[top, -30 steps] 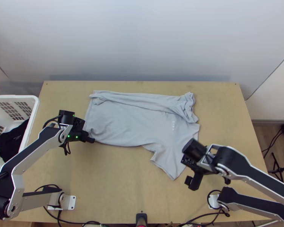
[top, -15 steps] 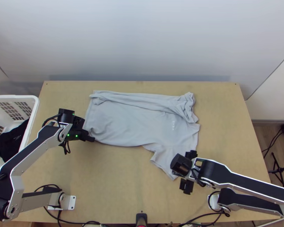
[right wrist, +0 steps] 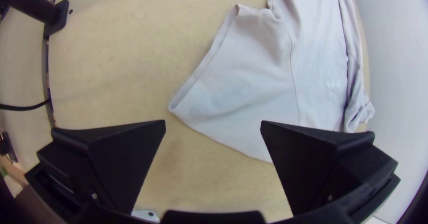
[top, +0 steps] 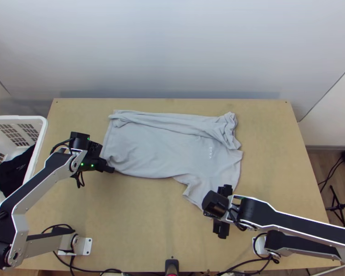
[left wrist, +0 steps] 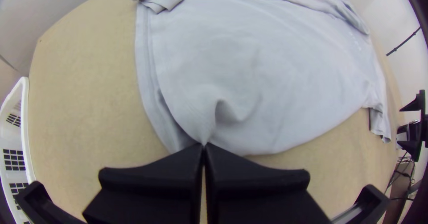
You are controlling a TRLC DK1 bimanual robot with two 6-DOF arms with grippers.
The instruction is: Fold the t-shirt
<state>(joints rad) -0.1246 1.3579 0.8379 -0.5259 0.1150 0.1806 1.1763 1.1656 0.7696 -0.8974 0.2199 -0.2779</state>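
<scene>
T-shirt (top: pixel 149 147) is on the tabletop (top: pixel 140 221), body mostly spread, hem end to the left, sleeve end to the right. Its far long side lies turned over in a loose, wrinkled strip, bunched at the far right. Near sleeve (top: pixel 198 191) lies out flat toward the near edge, angled right. Small pale print on the chest.

Left tool (top: pixel 112 169): clenched on the shirt at the near corner of the hem end. Left wrist view has the fingertips together on a pinch of cloth, with creases running out from it.

Right tool (top: pixel 223 209): released, fingers wide apart, at the near sleeve's outer end. Right wrist view puts the sleeve's edge partly between them.

White basket (top: pixel 44 131) beside the tabletop on the left, black cloth (top: pixel 14 172) inside.
</scene>
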